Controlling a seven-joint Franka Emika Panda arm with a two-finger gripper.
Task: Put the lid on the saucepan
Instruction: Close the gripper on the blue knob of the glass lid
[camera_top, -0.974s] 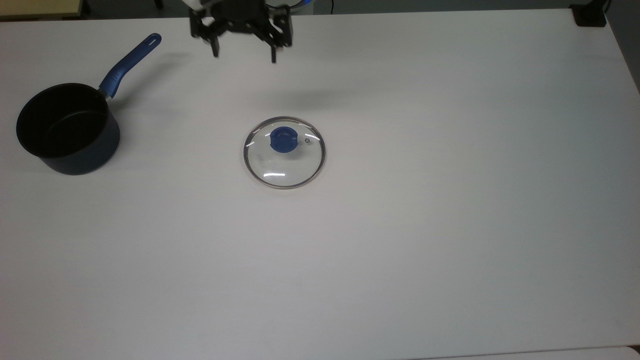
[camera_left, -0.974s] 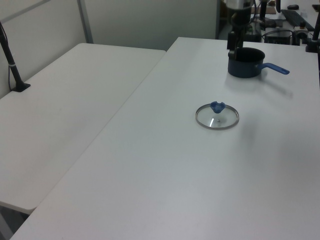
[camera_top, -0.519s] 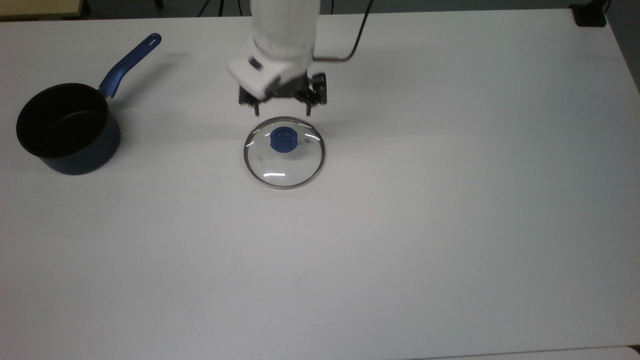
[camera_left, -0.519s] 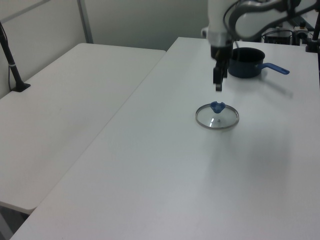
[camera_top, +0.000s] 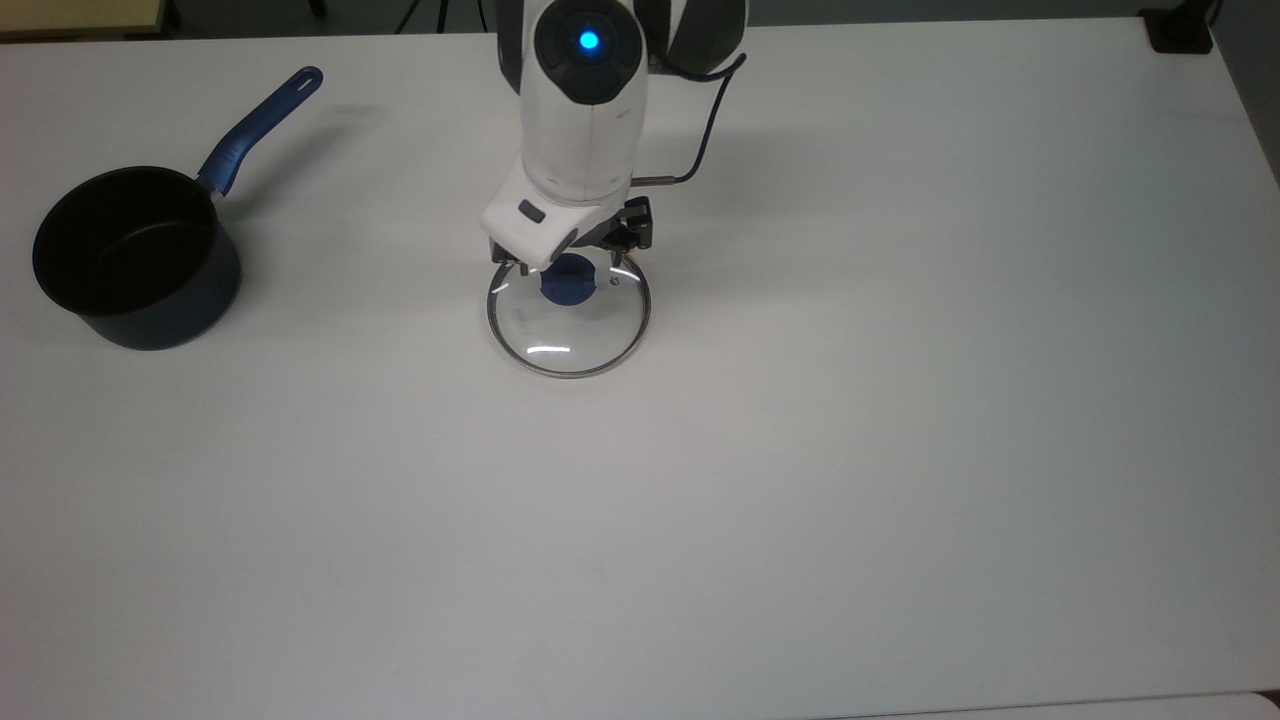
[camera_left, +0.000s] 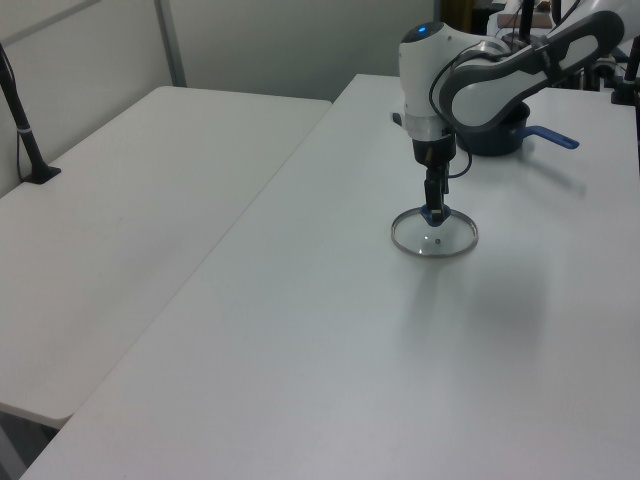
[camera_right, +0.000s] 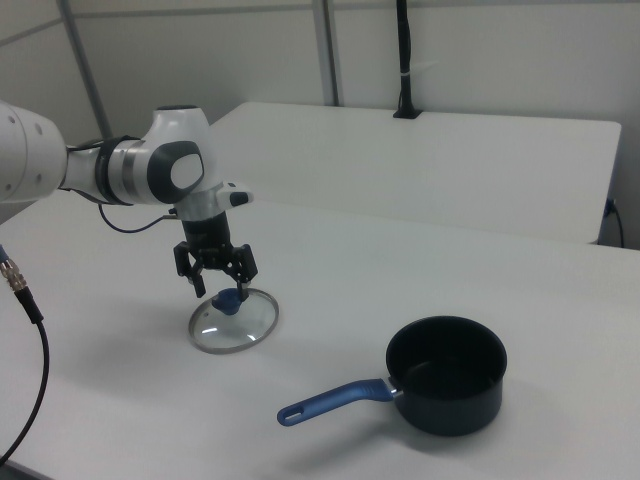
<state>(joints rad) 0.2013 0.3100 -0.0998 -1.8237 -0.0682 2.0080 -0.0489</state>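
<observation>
Gripper sits spread open around the lid's knob, saucepan well off on the desk.

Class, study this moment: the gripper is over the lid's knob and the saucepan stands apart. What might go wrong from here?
The open gripper straddles a small blue knob; closing off-centre may let the lid tilt or slip. The saucepan stands well away, so a loosely held glass lid could swing or drop during the carry.

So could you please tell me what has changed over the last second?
The gripper came from the table's far edge in the top view and descended over the lid, its open jaws now straddling the blue knob. Lid and saucepan haven't moved.
</observation>
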